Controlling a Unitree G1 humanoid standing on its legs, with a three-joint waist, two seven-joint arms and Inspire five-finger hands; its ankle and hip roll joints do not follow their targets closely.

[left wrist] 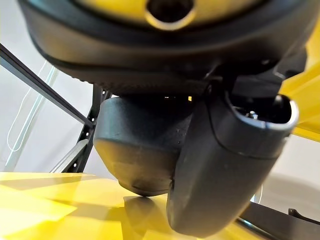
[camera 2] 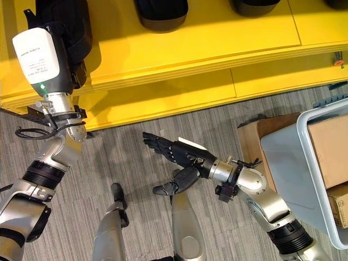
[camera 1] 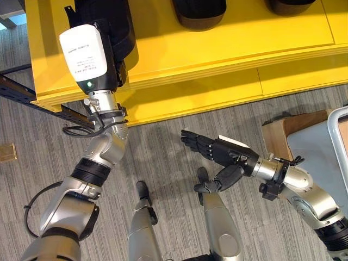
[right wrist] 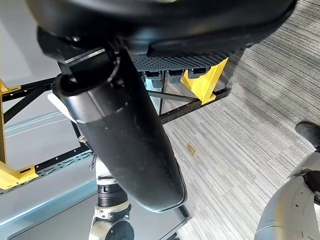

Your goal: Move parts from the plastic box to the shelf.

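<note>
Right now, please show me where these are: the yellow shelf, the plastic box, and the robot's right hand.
yellow shelf (camera 1: 228, 32): left eye view, bare top surface.
plastic box (camera 2: 304, 128): right eye view, its pale rim.
right hand (camera 1: 225, 152): left eye view, back of the open hand.

Dark rounded moulded parts (camera 1: 199, 13) sit in a row on the glossy yellow shelf (camera 1: 228, 43), one (left wrist: 145, 150) held in the left hand. The pale grey plastic box (camera 2: 304, 163) stands on the floor at the right, holding brown cardboard cartons (camera 2: 331, 141).
</note>
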